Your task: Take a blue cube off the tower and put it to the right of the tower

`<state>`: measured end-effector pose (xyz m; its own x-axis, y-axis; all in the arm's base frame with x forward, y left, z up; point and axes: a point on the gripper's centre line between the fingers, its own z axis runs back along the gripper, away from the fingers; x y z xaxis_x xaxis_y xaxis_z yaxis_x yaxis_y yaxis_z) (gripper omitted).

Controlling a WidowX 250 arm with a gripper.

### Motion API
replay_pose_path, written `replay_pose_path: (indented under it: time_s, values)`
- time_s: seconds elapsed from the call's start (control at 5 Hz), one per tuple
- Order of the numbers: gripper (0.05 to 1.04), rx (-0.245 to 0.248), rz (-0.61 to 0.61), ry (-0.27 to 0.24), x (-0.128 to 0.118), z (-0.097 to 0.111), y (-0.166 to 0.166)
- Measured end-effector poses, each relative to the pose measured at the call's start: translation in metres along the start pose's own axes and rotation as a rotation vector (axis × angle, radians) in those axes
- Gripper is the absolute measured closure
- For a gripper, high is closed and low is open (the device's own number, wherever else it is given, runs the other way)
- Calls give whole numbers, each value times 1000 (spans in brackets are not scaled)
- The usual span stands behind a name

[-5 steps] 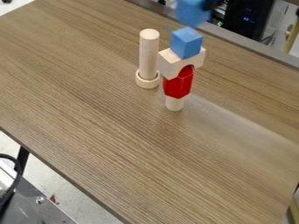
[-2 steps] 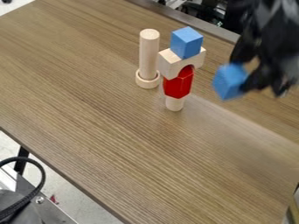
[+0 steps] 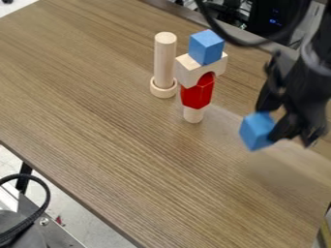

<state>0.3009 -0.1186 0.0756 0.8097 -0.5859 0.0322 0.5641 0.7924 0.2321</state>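
The black gripper (image 3: 270, 130) is at the right of the view, shut on a blue cube (image 3: 257, 131). That cube hangs to the right of the tower and lower in the view than its top. The tower has a second blue cube (image 3: 206, 47) on top, resting on a wooden arch block (image 3: 188, 70). Below the arch is a red block (image 3: 198, 92), standing on a pale wooden cylinder (image 3: 193, 115).
A tall wooden cylinder (image 3: 165, 60) stands in a wooden ring (image 3: 163, 88) just left of the tower. A black cable loops across the top right. The brown table (image 3: 129, 160) has its front edge at lower left.
The gripper has come in from the top, moving right of the tower and then lower in the view, carrying the blue cube. The tower and the tall cylinder have stayed in place.
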Motion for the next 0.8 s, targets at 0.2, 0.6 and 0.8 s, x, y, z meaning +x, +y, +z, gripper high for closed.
replay_pose_path:
  time_s: [0.2, 0.6, 0.8]
  values:
    - [551, -1, -2, 58, -1, -31, 5]
    - [551, 59, 5, 68, 22, -52, 22]
    - [499, 36, 45, 53, 29, -49, 26]
